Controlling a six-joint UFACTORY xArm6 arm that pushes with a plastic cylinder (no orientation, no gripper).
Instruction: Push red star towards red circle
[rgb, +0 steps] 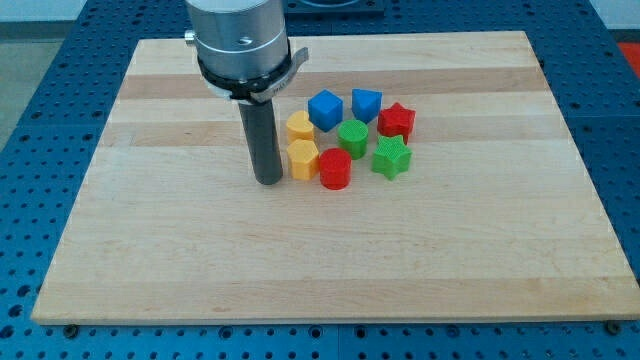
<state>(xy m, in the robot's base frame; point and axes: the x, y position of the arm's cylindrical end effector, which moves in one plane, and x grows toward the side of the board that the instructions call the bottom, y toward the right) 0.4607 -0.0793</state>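
Observation:
The red star (397, 121) sits at the right end of a tight cluster of blocks near the middle of the board. The red circle (335, 169) is a short cylinder at the cluster's lower left, with the green circle (352, 137) and the green star (391, 157) between the two red blocks. My tip (267, 180) rests on the board just left of the yellow hexagon (303, 158), close to it; I cannot tell if they touch. The tip is left of the red circle and far left of the red star.
A yellow block (299, 126) sits above the yellow hexagon. A blue cube (325, 108) and another blue block (366, 103) form the cluster's top row. The wooden board (150, 250) lies on a blue perforated table.

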